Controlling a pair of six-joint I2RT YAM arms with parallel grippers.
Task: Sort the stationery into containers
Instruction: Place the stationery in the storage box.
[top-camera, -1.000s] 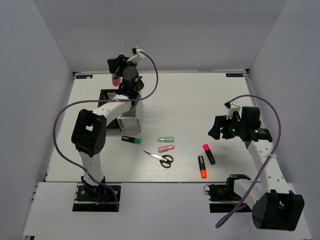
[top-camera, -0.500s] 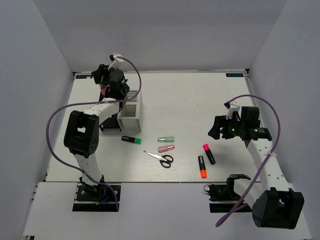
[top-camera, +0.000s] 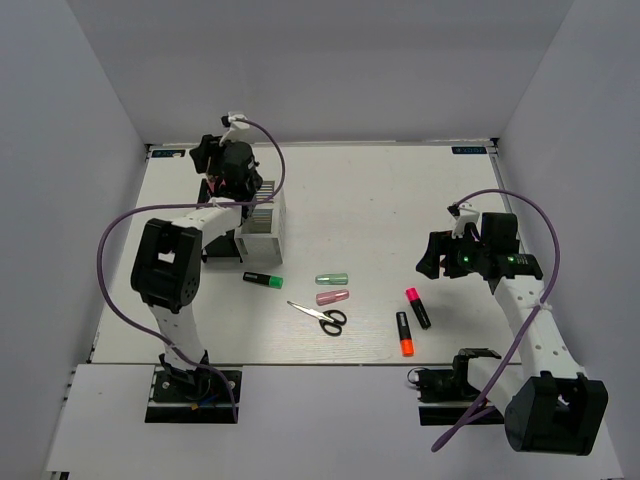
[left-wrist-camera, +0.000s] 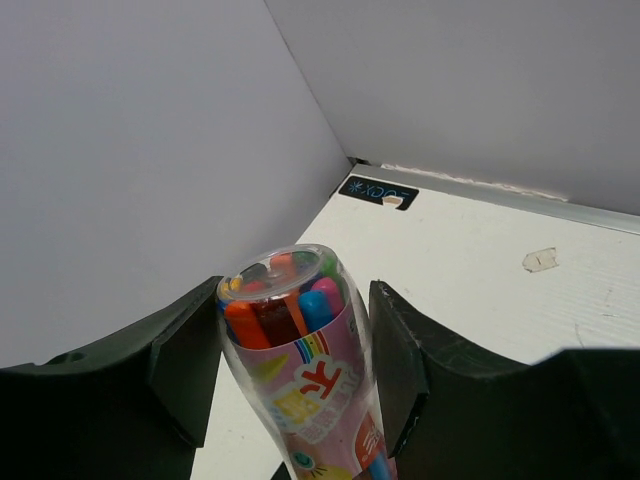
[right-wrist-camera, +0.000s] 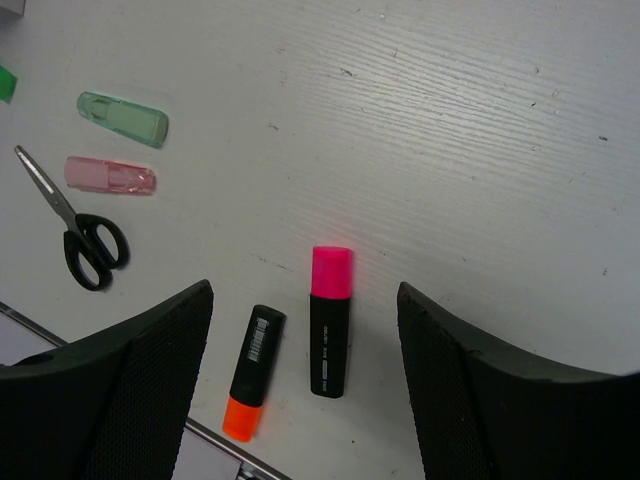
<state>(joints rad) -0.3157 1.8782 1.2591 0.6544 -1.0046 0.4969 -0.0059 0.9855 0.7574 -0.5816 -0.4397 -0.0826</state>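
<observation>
A pen tube (left-wrist-camera: 305, 390) was clamped in the left end effector (left-wrist-camera: 295, 300), upper left, near the boxes (top-camera: 262, 225). The right end effector (top-camera: 433, 256) was apart. The markers (right-wrist-camera: 330, 325), capsules (right-wrist-camera: 122, 117) and scissors (right-wrist-camera: 85, 238) were not yet sorted.

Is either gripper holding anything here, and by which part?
The left gripper clamps a pink tube of coloured pens across its body, clear end sticking out. The right gripper is open, empty.
</observation>
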